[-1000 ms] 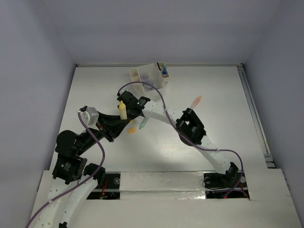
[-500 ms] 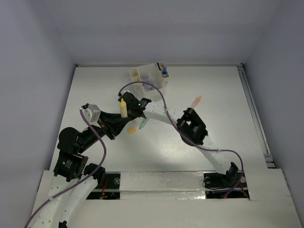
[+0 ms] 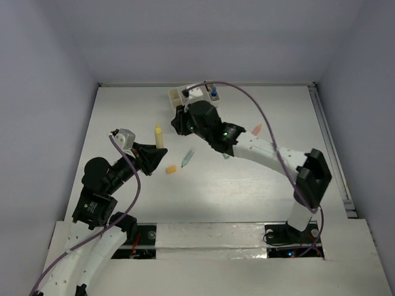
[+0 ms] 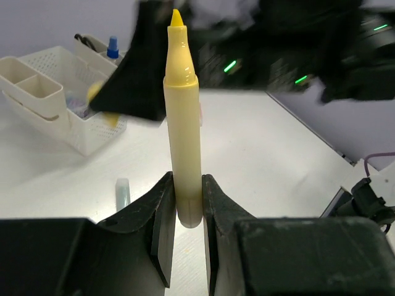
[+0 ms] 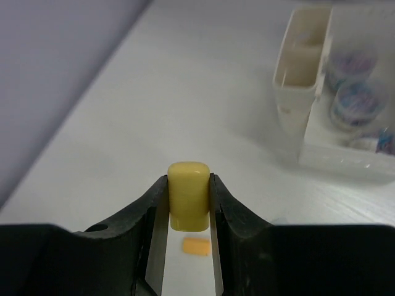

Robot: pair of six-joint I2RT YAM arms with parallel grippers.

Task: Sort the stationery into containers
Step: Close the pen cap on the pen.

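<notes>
While my left gripper (image 4: 185, 200) clamps the marker (image 4: 182, 123) upright and my right gripper (image 5: 188, 206) pinches the yellow cap (image 5: 189, 188) just short of the organizer (image 5: 295, 108), I should carry it level over one compartment (image 5: 300, 66) before releasing.

It was a robotics lab cell: bare grey walls (image 3: 43, 92) enclosed a white table (image 3: 123, 105), with two robot arms (image 3: 92, 206) bolted at six o'clock.

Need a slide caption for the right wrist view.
Right gripper pinching a small yellow cap above the table, orange block lying below, cream organizer with purple jars at upper right.
</notes>
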